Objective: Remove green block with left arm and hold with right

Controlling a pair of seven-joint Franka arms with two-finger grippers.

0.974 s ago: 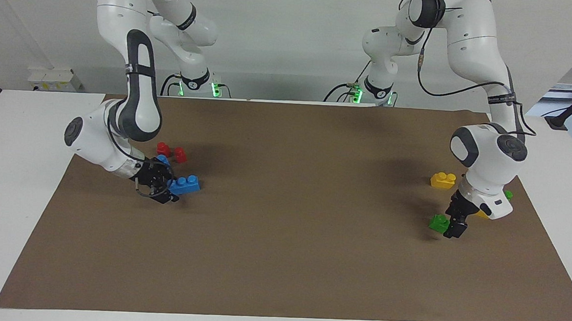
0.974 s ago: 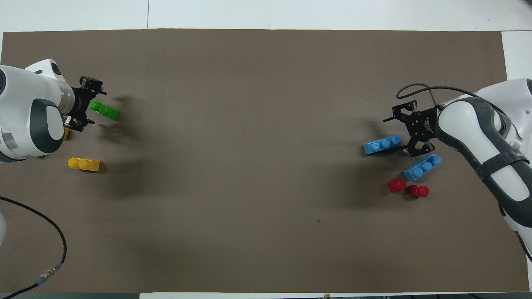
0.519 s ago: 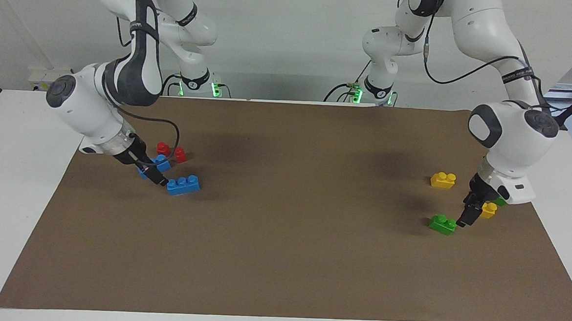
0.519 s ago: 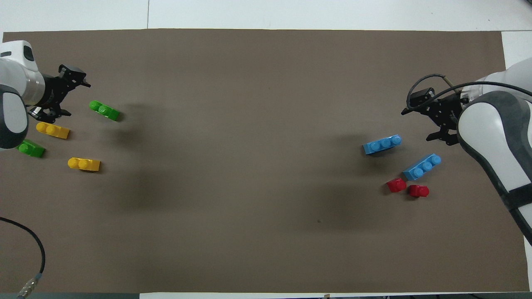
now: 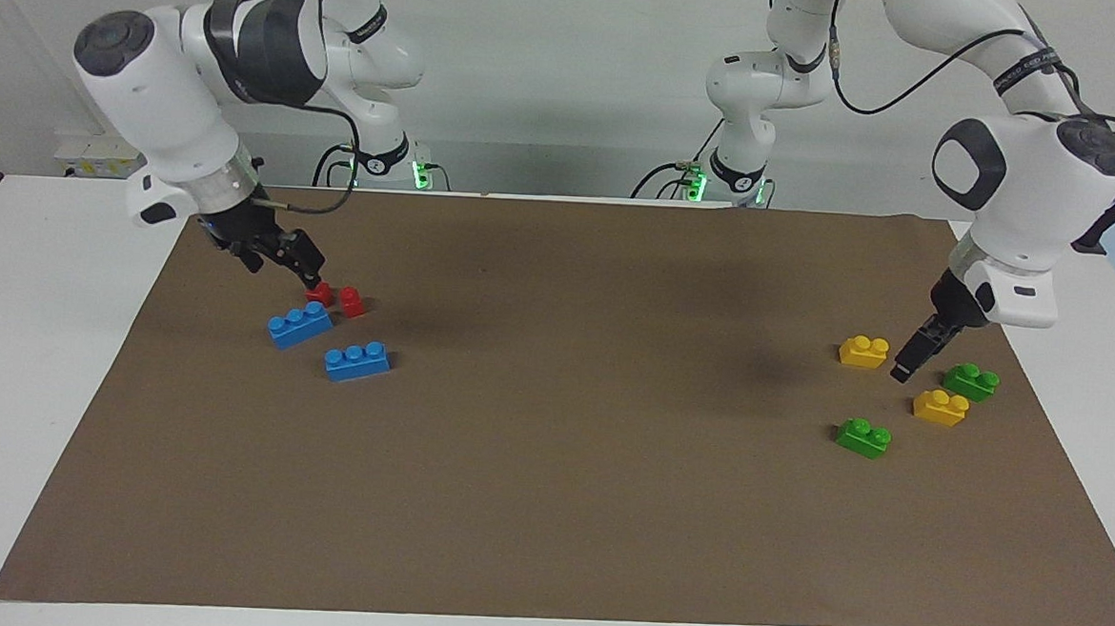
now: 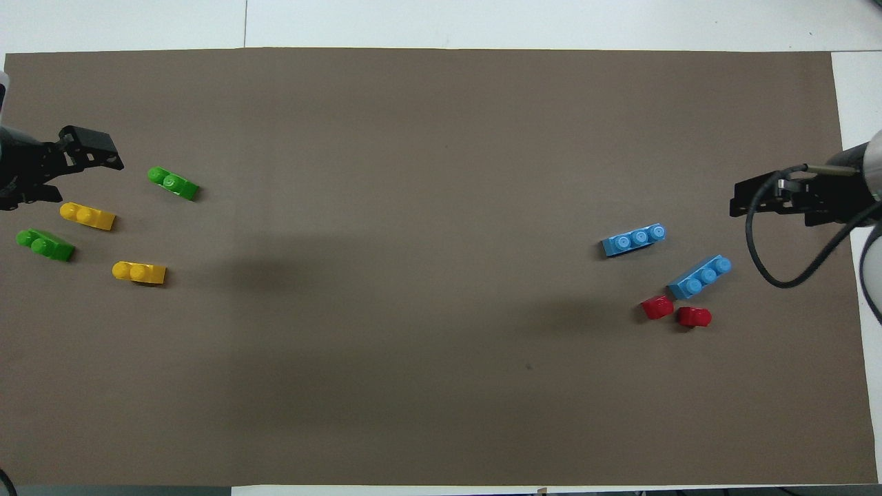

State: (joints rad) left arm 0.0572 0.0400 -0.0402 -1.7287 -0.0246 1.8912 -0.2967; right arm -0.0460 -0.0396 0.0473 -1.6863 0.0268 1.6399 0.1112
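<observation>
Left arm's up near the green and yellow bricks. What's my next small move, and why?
Probably raise the left end effector clear to rest: it is open and empty, and the green block already lies alone on the mat, joined to nothing.

Green block point(image 5: 863, 437) point(image 6: 173, 183): two-stud, flat on mat, studs up, free.

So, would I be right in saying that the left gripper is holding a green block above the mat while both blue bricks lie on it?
Not quite: the left gripper holds nothing. The facing view shows it raised over the mat with both green blocks lying on the mat, apart from it. The two blue bricks do lie on the mat.
</observation>
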